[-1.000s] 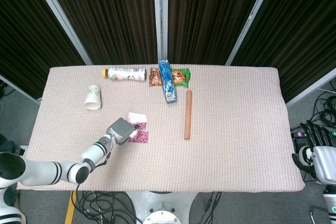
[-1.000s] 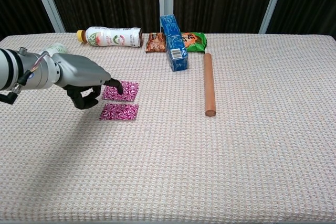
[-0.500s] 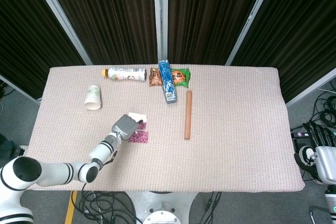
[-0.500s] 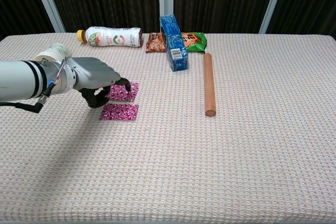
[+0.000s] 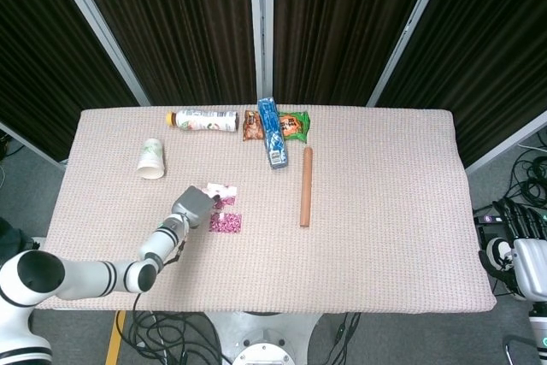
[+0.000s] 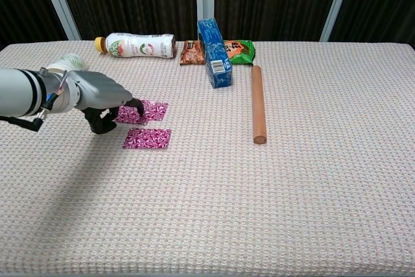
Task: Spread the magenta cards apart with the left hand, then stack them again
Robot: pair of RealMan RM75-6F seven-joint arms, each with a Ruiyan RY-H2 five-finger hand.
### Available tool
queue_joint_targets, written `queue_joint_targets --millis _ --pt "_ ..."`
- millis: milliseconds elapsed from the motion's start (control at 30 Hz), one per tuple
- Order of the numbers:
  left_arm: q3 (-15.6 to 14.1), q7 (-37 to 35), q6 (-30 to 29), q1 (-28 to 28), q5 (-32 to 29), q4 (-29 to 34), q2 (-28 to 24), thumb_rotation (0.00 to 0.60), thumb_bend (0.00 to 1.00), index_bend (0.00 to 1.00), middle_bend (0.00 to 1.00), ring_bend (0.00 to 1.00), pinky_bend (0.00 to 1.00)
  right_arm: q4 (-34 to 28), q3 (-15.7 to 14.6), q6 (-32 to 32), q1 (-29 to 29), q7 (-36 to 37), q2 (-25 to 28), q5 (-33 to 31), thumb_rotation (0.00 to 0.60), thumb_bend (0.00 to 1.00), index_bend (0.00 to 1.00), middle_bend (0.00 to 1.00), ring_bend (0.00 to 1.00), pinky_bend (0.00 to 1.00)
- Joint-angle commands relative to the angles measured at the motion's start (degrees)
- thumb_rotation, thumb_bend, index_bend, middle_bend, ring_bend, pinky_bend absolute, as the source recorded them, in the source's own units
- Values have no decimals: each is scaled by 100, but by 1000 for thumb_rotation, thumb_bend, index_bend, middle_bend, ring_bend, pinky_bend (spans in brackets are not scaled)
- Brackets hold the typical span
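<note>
Three magenta patterned cards lie on the cloth at the left, the two far ones overlapping. The far two sit just beyond the near card [image 6: 148, 138] [image 5: 226, 223], with a thin strip of cloth between them. My left hand [image 6: 102, 100] [image 5: 191, 208] is low over the table to their left. One dark fingertip [image 6: 136, 105] presses on the left one of the far cards, and the other fingers are curled under the palm. The near card lies free. My right hand [image 5: 515, 239] hangs off the table's right edge, fingers apart and holding nothing.
Along the far side lie a paper cup [image 5: 151, 159], a bottle on its side [image 6: 136, 45], a brown snack packet [image 6: 192, 52], a blue box [image 6: 214, 43] and a green packet [image 6: 240, 50]. A wooden rod [image 6: 258, 103] lies right of centre.
My left hand has drawn back to the left with its fingertip on one of the far cards, and that card has slid a little left. The near card has not moved.
</note>
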State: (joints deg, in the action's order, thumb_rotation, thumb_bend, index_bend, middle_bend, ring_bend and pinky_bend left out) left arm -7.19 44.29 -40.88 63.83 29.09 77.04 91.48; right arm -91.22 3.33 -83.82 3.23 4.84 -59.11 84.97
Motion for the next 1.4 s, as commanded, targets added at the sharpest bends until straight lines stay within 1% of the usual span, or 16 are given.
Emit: queue_joint_targets --millis 33,233,667,767,867,1000,1100,1233,1400 --pt "-95 94 -4 48 -191 105 -100 600 592 216 822 849 930 -18 -1 -17 -3 -9 6 15 546 237 41 13 0 0" --pt "-201 179 -68 114 -565 209 -191 600 592 216 821 849 929 -53 -24 -62 -28 -14 13 67 538 237 41 12 0 0" --pt "-351 312 -185 201 -1065 280 -346 600 592 216 822 848 929 -63 -30 -148 -72 21 40 112 540 238 42 13 0 0" --pt "-366 367 -304 221 -1142 320 -376 600 592 216 821 846 928 -50 -27 -160 -81 40 45 108 540 238 41 13 0 0" --pt "-257 274 -452 192 -1107 383 -407 600 591 216 819 844 927 -40 -26 -165 -81 57 44 121 540 239 41 12 0 0" --pt "-40 78 -709 103 -777 377 -346 600 567 217 817 842 926 -25 -23 -135 -67 61 40 112 541 236 42 12 0 0" --pt "174 -173 -896 -19 -370 150 -137 600 513 249 813 840 925 -15 -16 -120 -57 63 44 104 539 238 42 13 0 0" --pt "490 -595 -996 -195 95 -356 284 600 404 305 813 840 926 -48 -4 -78 -37 37 79 79 540 237 42 13 0 0" --pt "764 -825 -869 -269 307 -842 664 600 316 337 818 840 926 -128 21 -56 -1 -49 148 82 541 237 42 12 0 0"
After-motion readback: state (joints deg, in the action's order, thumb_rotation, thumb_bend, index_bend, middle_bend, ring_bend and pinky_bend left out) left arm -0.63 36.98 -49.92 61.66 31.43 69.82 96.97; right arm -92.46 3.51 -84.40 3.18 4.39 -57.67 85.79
